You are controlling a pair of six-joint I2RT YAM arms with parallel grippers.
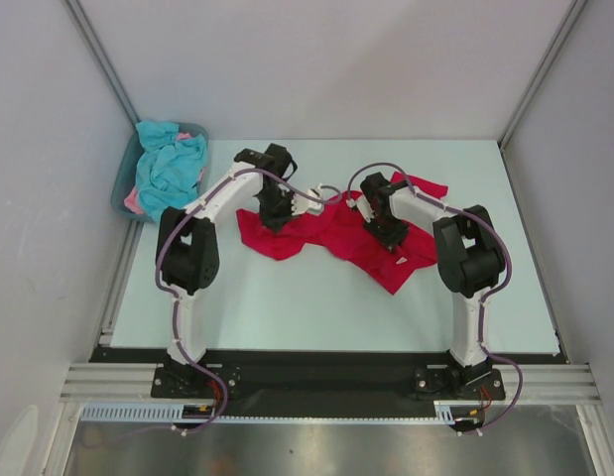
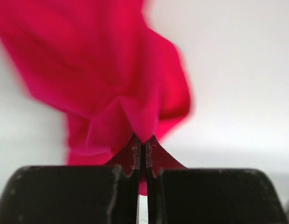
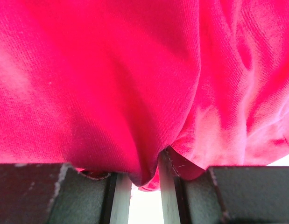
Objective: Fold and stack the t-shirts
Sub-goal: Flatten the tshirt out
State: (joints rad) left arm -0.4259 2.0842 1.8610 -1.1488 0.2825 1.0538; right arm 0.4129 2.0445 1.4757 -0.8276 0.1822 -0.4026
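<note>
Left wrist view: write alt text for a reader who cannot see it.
The left pincer, its black jaws nearly touching, pinches a fold of the red t-shirt. The blurred cloth spreads upward from the grip against a pale background.

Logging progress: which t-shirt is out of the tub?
The red t-shirt, crumpled on the table; the turquoise t-shirt and pink t-shirt lie bunched in the tub.

The left arm [image 1: 192, 248] and right arm [image 1: 465, 258] are showing white links between bulky black joint housings, with mauve-grey cables [image 1: 371, 167] looping along them. The left pincer [image 2: 141, 158] and right pincer [image 3: 144, 179] are showing matt black fingers, scuffed pale at the corners.
</note>
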